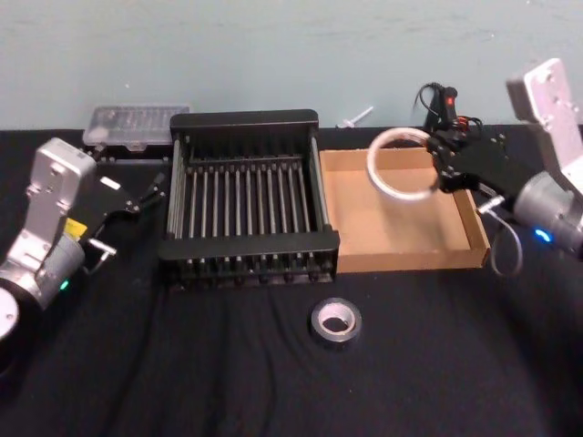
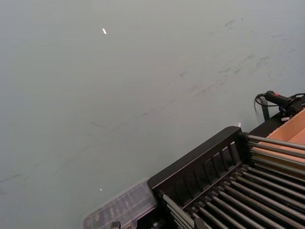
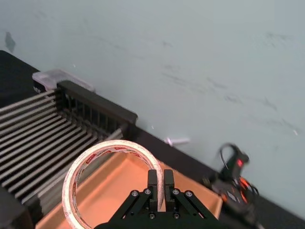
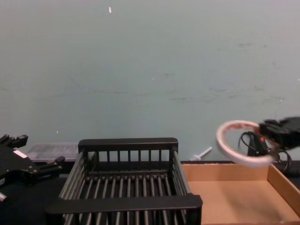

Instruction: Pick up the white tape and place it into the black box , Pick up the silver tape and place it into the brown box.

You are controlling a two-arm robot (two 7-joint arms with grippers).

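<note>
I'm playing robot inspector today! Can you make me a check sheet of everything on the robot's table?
Surface: black cloth table.
Job's things: white tape held up over the brown box; silver tape flat on the cloth in front; black box empty.
Clutter: clear plastic case left of the black box's back end.
Grippers: right gripper shut on the white tape; left gripper beside the black box, open.
Cables: black cable and tool at the back.
Surroundings: plain pale wall.

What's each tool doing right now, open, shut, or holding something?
Left tool: open, empty, beside the black box.
Right tool: shut on the white tape, above the brown box.
</note>
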